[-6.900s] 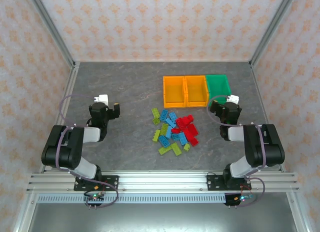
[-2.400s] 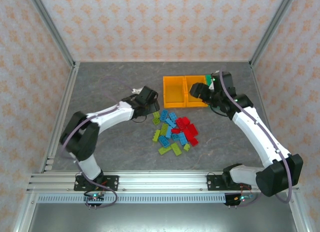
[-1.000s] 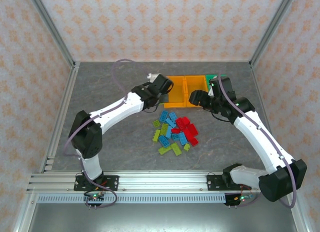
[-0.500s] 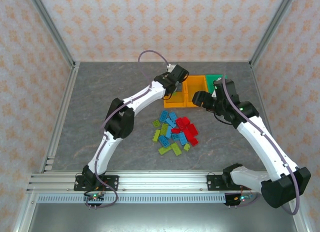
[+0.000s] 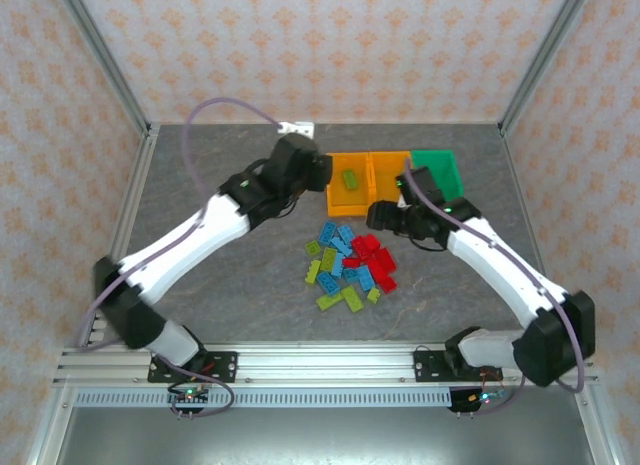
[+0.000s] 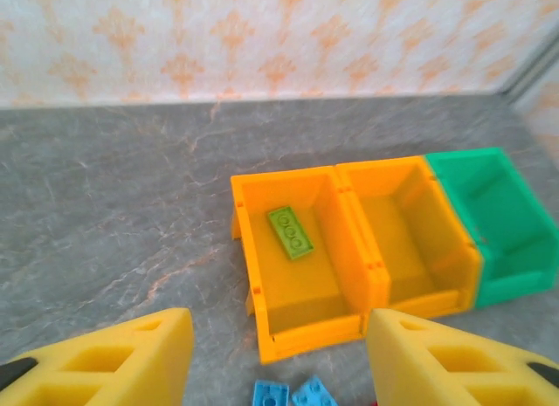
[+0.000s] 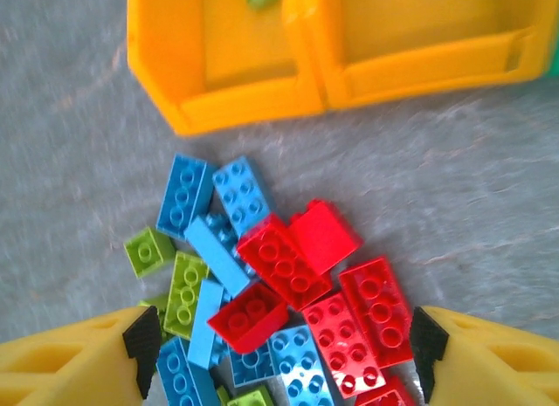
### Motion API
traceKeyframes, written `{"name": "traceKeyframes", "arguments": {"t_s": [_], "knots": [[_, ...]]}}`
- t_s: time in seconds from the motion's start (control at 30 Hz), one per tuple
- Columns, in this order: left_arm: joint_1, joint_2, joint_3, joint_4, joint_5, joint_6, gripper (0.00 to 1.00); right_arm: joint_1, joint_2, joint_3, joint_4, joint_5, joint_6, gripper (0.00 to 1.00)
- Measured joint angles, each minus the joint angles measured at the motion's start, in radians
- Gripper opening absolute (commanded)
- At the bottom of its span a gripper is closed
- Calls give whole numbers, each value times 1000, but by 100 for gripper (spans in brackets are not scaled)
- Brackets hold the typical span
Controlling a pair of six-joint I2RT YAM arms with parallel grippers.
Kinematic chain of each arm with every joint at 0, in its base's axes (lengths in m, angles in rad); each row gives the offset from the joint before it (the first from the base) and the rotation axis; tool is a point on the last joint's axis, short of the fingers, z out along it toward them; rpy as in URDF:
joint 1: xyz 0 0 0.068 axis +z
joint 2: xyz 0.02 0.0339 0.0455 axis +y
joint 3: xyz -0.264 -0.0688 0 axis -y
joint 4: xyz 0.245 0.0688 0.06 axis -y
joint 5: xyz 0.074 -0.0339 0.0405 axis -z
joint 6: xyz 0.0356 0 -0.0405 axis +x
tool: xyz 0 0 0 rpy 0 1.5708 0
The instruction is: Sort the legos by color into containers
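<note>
Now both gaping: left claw [image 6: 275, 362] near orange bin [image 6: 253, 258], right claw [image 7: 279, 354] over legos [image 7: 279, 271].

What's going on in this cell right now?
Two arms are sorting small studded plastic bricks into bins by colour, and it is early. One lime green brick lies in the left orange-yellow plastic bin; the middle orange-yellow bin and the green bin look empty. The left arm hangs beside that left bin with its jaws open and empty. The right arm hovers over the loose pile of lime green, light blue and red bricks on the grey table, jaws open, nothing gripped.
</note>
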State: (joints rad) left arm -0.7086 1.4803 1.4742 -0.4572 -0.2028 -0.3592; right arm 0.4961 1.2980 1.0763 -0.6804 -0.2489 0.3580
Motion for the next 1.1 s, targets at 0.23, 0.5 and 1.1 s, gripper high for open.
{"name": "traceKeyframes", "arguments": {"t_s": [0.23, 0.5, 1.1], "knots": [[-37, -324, -193, -143, -64, 124, 54, 177, 273, 127, -10, 32, -68, 65], [-37, -465, -248, -349, -211, 171, 57, 234, 563, 363, -1, 126, 85, 63], [-37, -438, -331, -427, -323, 231, 59, 280, 787, 525, -61, 227, 241, 60]]}}
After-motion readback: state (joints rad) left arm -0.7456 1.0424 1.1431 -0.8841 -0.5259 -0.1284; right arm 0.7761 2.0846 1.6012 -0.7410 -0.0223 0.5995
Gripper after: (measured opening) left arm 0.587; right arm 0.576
